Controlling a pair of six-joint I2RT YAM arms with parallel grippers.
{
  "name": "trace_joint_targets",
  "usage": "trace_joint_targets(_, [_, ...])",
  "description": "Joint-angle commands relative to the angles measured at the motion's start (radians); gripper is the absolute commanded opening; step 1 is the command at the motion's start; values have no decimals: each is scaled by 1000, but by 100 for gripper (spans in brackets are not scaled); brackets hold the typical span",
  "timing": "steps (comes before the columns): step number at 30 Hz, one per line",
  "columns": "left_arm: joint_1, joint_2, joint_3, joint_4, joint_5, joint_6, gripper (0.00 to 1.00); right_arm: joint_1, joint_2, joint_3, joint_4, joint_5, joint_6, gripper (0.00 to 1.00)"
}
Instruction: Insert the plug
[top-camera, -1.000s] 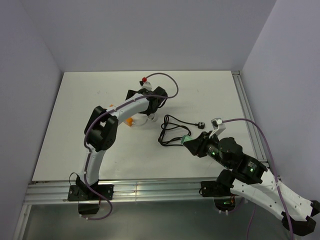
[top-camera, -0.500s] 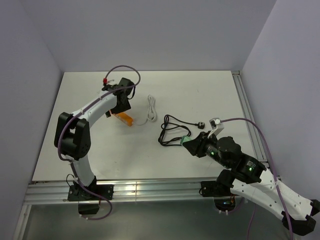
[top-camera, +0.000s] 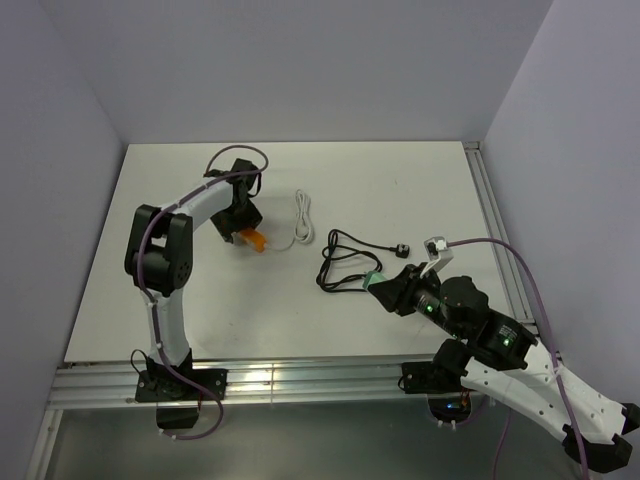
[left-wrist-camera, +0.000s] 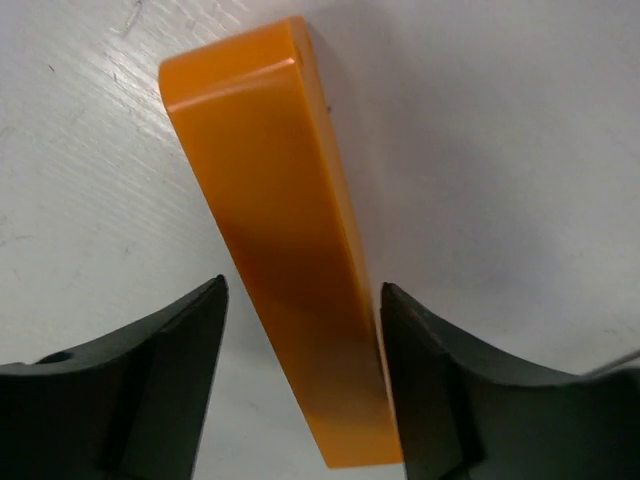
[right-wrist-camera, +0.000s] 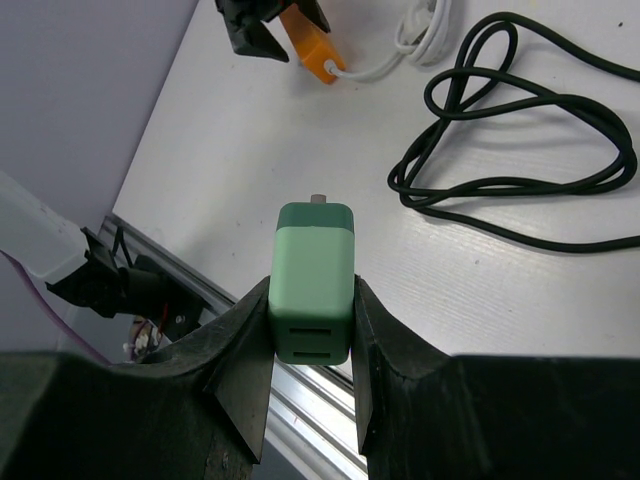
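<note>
An orange plug (left-wrist-camera: 280, 250) lies flat on the white table, with a white cable (top-camera: 303, 222) running from it. My left gripper (left-wrist-camera: 302, 290) is low over the plug (top-camera: 252, 238) and straddles its near end. Its jaws are open: the right finger is almost against the plug, and a gap shows on the left. My right gripper (right-wrist-camera: 312, 300) is shut on a green charger block (right-wrist-camera: 312, 280), held above the table's front right (top-camera: 373, 281). A metal prong on the block points towards the plug (right-wrist-camera: 318, 52).
A coiled black cable (top-camera: 345, 262) with a small plug end lies between the two arms, just beyond the green block. A metal rail (top-camera: 300, 378) runs along the table's front edge and another along its right edge (top-camera: 490, 220). Grey walls enclose the table.
My left arm swung from above the white cable to the left, then came down over the orange plug. Its jaws have narrowed a little. The right arm has not moved.
</note>
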Motion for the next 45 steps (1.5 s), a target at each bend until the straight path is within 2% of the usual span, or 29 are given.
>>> trace_joint_targets(1, [32, -3, 17, 26, 22, -41, 65, -6, -14, 13, 6, 20, -2, 0])
trace_joint_targets(4, [44, -67, -25, 50, -82, -44, 41, -6, -16, 17, 1, 22, -4, 0])
trace_joint_targets(5, [49, -81, -36, 61, -99, -46, 17, -8, -17, 17, 3, 22, -7, 0])
trace_joint_targets(6, [54, -96, -58, 61, -113, -47, 3, -8, -19, 17, 4, 20, -7, 0])
trace_joint_targets(7, [67, -134, -64, 59, -148, -49, 0, -8, -19, 19, 6, 19, -8, 0])
trace_joint_targets(11, [69, -303, -105, 18, -352, -35, 0, -6, -11, 22, 7, 17, -15, 0])
trace_joint_targets(13, [69, -403, -72, -98, -456, -65, 0, -8, -2, 19, 20, 11, -15, 0])
trace_joint_targets(14, [69, -434, -52, -144, -577, -84, 1, -8, 1, 17, 26, 3, -18, 0])
trace_joint_targets(15, [69, -501, -9, -239, -625, -101, 0, -6, 12, 16, 33, -3, -18, 0])
trace_joint_targets(17, [69, -572, 26, -299, -750, -125, 0, -6, 38, 20, 41, -20, -22, 0])
trace_joint_targets(18, [67, -656, 37, -280, -781, -104, 0, -8, 47, 20, 49, -24, -24, 0])
trace_joint_targets(20, [67, -748, 13, -151, -779, 81, 0, -6, 70, 31, 53, -40, -33, 0])
trace_joint_targets(21, [67, -844, -59, -37, -741, 209, 0, -6, 76, 34, 55, -43, -31, 0])
trace_joint_targets(22, [67, -886, -97, 180, -692, 416, 0, -6, 81, 37, 57, -43, -34, 0])
trace_joint_targets(24, [66, -942, -173, 310, -566, 523, 0, -8, 83, 40, 55, -37, -33, 0])
trace_joint_targets(26, [66, -904, -153, 363, -491, 634, 0, -6, 75, 39, 57, -34, -27, 0])
trace_joint_targets(27, [58, -818, -132, 353, -430, 672, 0, -8, 73, 37, 57, -29, -25, 0])
trace_joint_targets(29, [22, -715, -81, 319, -432, 784, 0, -6, 63, 30, 55, -27, -15, 0])
trace_joint_targets(31, [-95, -559, -58, 297, -544, 846, 0, -8, 58, 20, 55, -18, -4, 0])
trace_joint_targets(33, [-219, -421, -55, 309, -576, 885, 0, -8, 52, 13, 57, -15, 1, 0])
trace_joint_targets(35, [-329, -300, -38, 313, -676, 852, 0, -6, 49, 7, 60, -15, 10, 0])
trace_joint_targets(37, [-382, -229, -9, 291, -657, 792, 0, -6, 47, 4, 63, -15, 13, 0])
trace_joint_targets(41, [-523, -31, 45, 323, -713, 728, 0, -8, 50, 4, 57, -18, 16, 0])
trace_joint_targets(45, [-532, 113, 140, 253, -754, 636, 0, -6, 35, 16, 28, -3, 24, 0])
